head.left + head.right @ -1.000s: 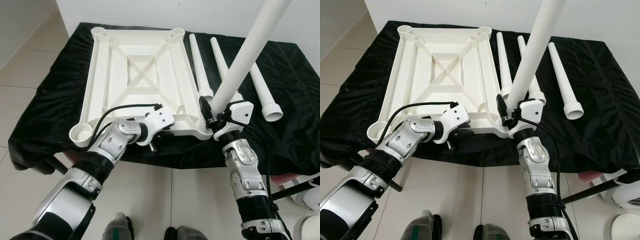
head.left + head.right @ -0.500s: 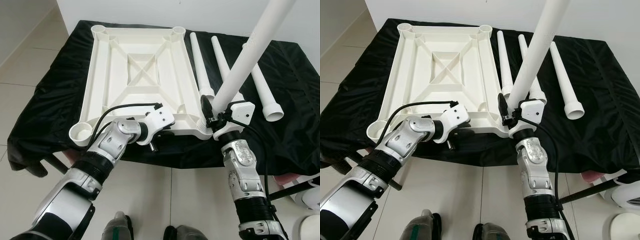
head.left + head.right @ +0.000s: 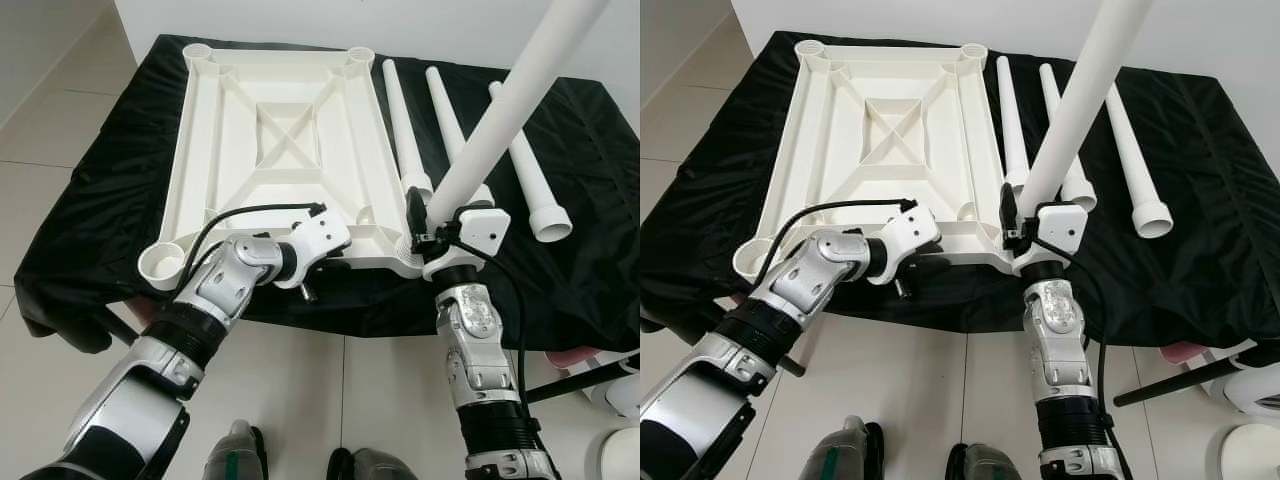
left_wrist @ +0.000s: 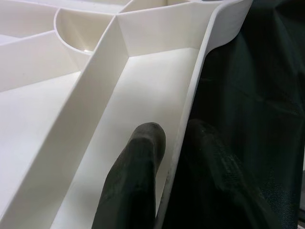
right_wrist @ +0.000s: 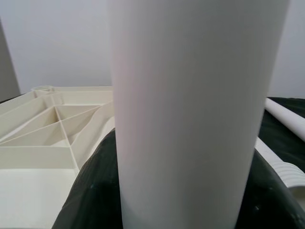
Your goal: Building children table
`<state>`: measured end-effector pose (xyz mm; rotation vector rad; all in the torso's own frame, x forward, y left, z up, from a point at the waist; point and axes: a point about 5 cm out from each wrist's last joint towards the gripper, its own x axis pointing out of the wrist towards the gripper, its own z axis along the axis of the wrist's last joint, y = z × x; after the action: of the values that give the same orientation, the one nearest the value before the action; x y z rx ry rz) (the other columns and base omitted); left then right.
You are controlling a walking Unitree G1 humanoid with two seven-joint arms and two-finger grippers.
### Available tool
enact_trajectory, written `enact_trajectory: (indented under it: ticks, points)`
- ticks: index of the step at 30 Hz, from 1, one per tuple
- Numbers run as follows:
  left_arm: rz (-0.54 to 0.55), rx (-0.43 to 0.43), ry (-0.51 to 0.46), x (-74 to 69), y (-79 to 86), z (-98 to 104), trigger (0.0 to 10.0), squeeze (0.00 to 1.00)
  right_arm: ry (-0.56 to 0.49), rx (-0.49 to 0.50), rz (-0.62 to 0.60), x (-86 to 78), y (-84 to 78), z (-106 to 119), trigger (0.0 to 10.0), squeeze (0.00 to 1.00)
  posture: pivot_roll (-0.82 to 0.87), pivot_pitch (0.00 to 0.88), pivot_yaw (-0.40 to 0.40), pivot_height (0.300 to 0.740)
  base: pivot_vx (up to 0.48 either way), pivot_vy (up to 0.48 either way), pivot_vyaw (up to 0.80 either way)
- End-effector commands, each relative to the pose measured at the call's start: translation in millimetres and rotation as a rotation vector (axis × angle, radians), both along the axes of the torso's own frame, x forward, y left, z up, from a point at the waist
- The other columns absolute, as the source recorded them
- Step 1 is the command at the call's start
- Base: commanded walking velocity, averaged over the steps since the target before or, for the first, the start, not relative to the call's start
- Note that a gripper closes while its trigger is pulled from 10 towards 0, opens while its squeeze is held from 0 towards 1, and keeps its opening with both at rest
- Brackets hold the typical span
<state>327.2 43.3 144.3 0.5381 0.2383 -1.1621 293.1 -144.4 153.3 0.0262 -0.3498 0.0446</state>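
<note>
One white table leg (image 3: 500, 115) stands about upright in the lower-right corner socket of the upturned tabletop (image 3: 270, 150), the right gripper (image 3: 424, 226) pinching its base. The left gripper (image 4: 169, 157) clamps the tabletop's near rim. Next, I judge, the leg needs turning to screw it in. Three legs (image 3: 402, 125) lie upper right on the black cloth (image 3: 90, 200).

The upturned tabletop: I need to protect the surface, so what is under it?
A black cloth lies under the white tabletop, spread past every edge. What the cloth itself covers cannot be seen.
</note>
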Motion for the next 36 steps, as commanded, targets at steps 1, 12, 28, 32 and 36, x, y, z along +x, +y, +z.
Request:
enact_trajectory:
  ticks: [1,12,28,32,36]
  points:
    - [0.034,-0.017,0.004,1.3,3.3,0,10.0,0.0,0.176,0.009,-0.046,-6.0,-3.3,-36,10.0,0.0,0.07,0.126,-0.019,0.74,0.0,0.0,0.0]
    - [0.031,-0.012,0.001,0.7,4.3,1,10.0,0.0,0.182,0.026,-0.178,-3.1,-1.8,-36,10.0,0.0,0.08,0.122,-0.015,0.74,0.0,0.0,0.0]
    - [0.033,-0.013,-0.002,0.7,5.5,5,10.0,0.0,0.166,0.014,-0.299,0.6,3.0,-33,10.0,0.0,0.1,0.134,-0.012,0.74,0.0,0.0,0.0]
    - [0.034,-0.012,-0.001,0.4,6.3,5,10.0,0.0,0.16,0.025,-0.32,0.5,6.0,-32,10.0,0.0,0.1,0.137,-0.008,0.74,0.0,0.0,0.0]
    - [0.033,-0.01,-0.002,0.4,7.1,6,10.0,0.0,0.156,0.042,-0.356,1.5,7.0,-31,10.0,0.0,0.11,0.14,-0.003,0.74,0.0,0.0,0.0]
